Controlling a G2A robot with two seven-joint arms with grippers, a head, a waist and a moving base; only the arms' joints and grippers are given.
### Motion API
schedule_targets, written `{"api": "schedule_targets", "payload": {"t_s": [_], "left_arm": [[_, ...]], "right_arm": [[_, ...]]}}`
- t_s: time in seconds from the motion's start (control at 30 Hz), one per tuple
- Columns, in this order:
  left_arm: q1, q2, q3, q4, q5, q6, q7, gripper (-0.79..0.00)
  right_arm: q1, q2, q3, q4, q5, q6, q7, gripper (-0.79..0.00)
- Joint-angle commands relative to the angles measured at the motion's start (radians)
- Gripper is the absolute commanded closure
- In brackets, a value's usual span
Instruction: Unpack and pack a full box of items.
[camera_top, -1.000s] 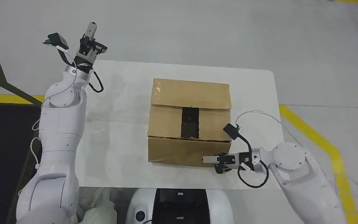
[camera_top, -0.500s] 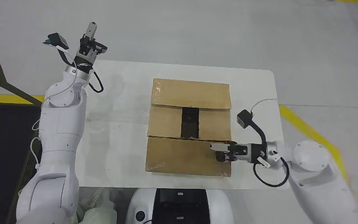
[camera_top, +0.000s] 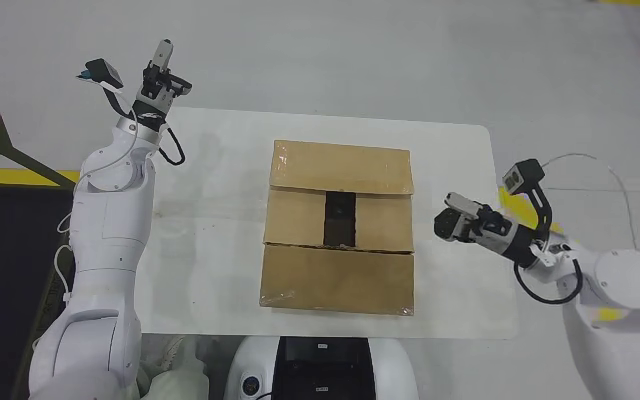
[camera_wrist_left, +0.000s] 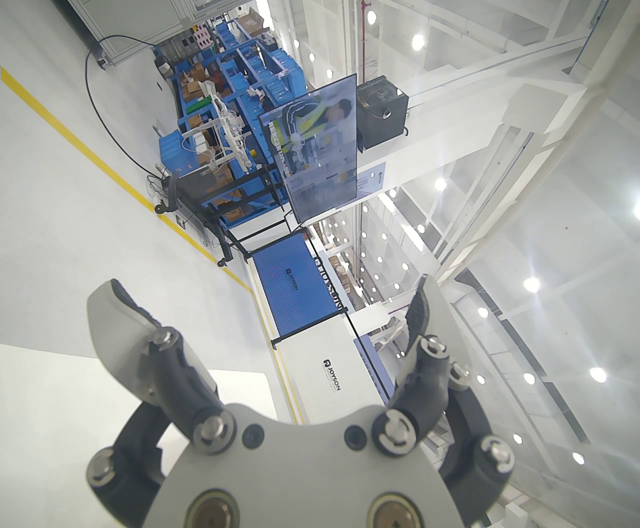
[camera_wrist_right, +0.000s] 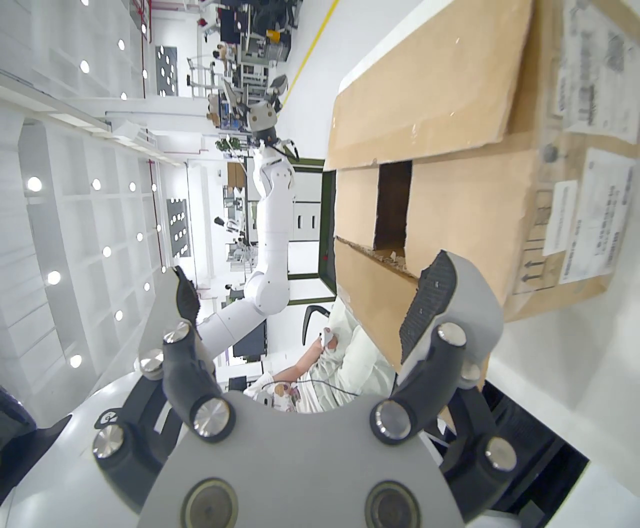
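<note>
Cardboard box (camera_top: 340, 280) at the centre of a white table (camera_top: 220, 200) on pale grey floor (camera_top: 400, 60), flap seams parallel to the near edge. Left gripper (camera_wrist_left: 267, 295) spread wide by the far left corner; right gripper (camera_wrist_right: 307, 272) wide, empty, near the right edge

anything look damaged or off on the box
Yes: the cardboard box has a ragged, torn edge along one top flap's seam, beside the dark opening between the flaps. Nothing else stands out.
</note>
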Motion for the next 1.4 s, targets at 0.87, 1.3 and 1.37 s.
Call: {"api": "schedule_targets", "payload": {"t_s": [0.87, 1.3, 1.37], "left_arm": [[0.000, 0.000, 0.000, 0.000, 0.000, 0.000, 0.000, -0.785], [0.038, 0.001, 0.005, -0.070, -0.054, 0.054, -0.071, -0.785], [0.060, 0.004, -0.002, -0.103, -0.100, 0.077, -0.133, -0.785]], "right_arm": [[-0.009, -0.002, 0.023, 0.013, 0.015, 0.005, -0.098, -0.785], [-0.009, -0.002, 0.023, 0.013, 0.015, 0.005, -0.098, -0.785], [-0.009, -0.002, 0.023, 0.013, 0.015, 0.005, -0.098, -0.785]]}}
